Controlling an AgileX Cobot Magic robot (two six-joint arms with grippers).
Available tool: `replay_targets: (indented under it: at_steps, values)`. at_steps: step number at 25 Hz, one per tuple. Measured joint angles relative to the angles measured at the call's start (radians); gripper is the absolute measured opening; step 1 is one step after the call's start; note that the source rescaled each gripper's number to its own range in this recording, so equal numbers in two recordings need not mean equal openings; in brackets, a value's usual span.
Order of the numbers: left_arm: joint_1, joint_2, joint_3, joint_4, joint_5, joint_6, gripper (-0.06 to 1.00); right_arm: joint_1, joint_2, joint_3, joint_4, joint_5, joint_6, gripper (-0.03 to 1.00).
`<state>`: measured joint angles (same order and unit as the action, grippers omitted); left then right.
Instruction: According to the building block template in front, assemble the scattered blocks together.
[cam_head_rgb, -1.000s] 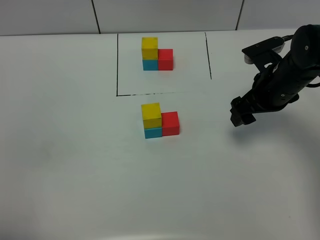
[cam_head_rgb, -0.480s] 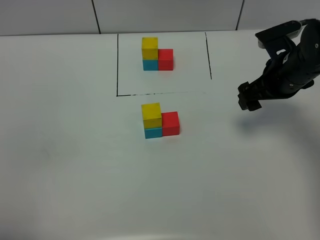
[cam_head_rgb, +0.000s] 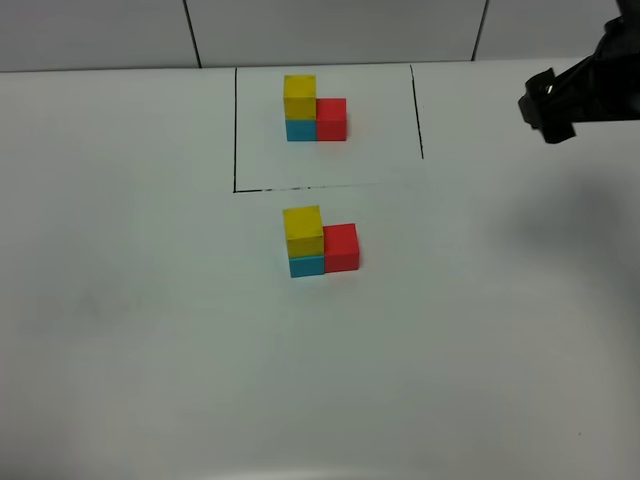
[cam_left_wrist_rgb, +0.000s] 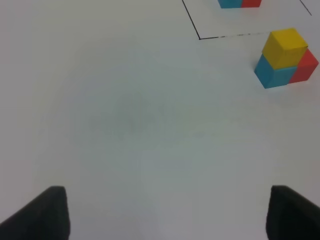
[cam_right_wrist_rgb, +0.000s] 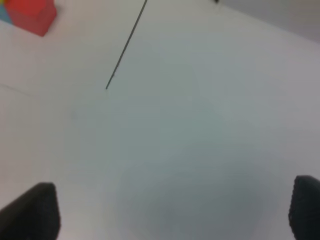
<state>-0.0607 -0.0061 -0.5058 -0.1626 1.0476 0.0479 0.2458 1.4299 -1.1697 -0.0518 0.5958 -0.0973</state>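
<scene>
The building block template (cam_head_rgb: 314, 108) stands at the back inside thin black lines (cam_head_rgb: 234, 130), yellow on blue with red beside. In front of it the scattered blocks stand joined the same way: yellow cube (cam_head_rgb: 303, 230) on the blue cube (cam_head_rgb: 307, 265), red cube (cam_head_rgb: 341, 247) touching at the right. The left wrist view shows this build (cam_left_wrist_rgb: 285, 57) far from my open, empty left gripper (cam_left_wrist_rgb: 170, 215). My right gripper (cam_head_rgb: 548, 108) hovers at the far right near the back, well clear of the blocks. It is open and empty in its wrist view (cam_right_wrist_rgb: 170, 210).
White tabletop (cam_head_rgb: 150, 330) all around, with a tiled wall (cam_head_rgb: 330, 30) behind. The right wrist view shows a black frame line (cam_right_wrist_rgb: 125, 47) and a red cube (cam_right_wrist_rgb: 30, 15) at the picture's edge. The left arm is outside the exterior view.
My right gripper has pulled away from the joined blocks, up and toward the back right edge. The blocks and the left gripper have not moved.
</scene>
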Motion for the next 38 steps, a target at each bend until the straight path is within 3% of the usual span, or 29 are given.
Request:
replay_targets:
  at_steps: [7,11,16,23,33,38]
  values:
    - [0.0,0.0,0.0,0.0,0.0,0.0,0.76,-0.018,-0.226,0.117,-0.106,-0.04,0.108,0.86]
    - [0.0,0.0,0.0,0.0,0.0,0.0,0.76,-0.095,-0.385,0.26,-0.116,-0.072,0.139,0.86]
    - [0.0,0.0,0.0,0.0,0.0,0.0,0.76,-0.151,-0.582,0.373,-0.093,-0.039,0.142,0.86]
    - [0.0,0.0,0.0,0.0,0.0,0.0,0.76,-0.203,-0.867,0.453,-0.08,0.079,0.142,0.86]
    - [0.0,0.0,0.0,0.0,0.0,0.0,0.76,-0.22,-1.252,0.555,-0.081,0.364,0.149,0.84]
    - [0.0,0.0,0.0,0.0,0.0,0.0,0.76,-0.22,-1.368,0.605,-0.076,0.442,0.187,0.82]
